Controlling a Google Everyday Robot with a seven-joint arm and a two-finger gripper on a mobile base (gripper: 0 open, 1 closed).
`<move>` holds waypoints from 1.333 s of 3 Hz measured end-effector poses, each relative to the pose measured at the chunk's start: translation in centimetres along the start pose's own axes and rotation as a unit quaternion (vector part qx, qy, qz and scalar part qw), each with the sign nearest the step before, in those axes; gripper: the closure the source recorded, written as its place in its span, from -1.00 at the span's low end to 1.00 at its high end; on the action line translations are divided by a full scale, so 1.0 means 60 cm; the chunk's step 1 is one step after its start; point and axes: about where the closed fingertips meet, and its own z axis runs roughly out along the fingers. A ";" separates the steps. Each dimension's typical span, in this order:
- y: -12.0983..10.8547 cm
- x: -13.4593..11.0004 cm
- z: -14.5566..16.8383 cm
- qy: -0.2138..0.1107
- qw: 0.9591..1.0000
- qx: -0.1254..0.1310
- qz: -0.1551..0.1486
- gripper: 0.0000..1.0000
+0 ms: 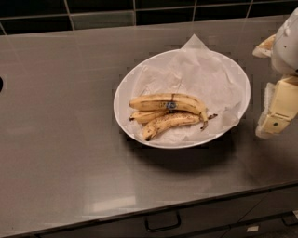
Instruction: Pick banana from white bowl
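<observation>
The banana [163,102] is the long smooth yellow one at the top of a three-banana bunch, with a small blue sticker mid-length. It lies in the white bowl [122,88], a wide shallow bowl lined with crumpled white paper. A brown-speckled curved banana [168,123] lies in front of it and a short stubby one [145,115] sits between them at the left. The gripper [274,116] hangs at the right edge of the view, just right of the bowl's rim and apart from the bananas.
The bowl stands on a grey steel counter [60,139]. A dark tiled wall [93,11] runs along the back. Drawers with a handle [162,225] lie below the counter's front edge. White arm parts [286,42] fill the upper right corner.
</observation>
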 end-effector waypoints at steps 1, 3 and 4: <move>0.000 0.000 0.000 0.000 1.000 0.000 0.000 -1.00; -0.026 -0.056 0.016 -0.015 0.999 -0.010 -0.037 -1.00; -0.032 -0.109 0.024 -0.009 0.997 -0.021 -0.079 -1.00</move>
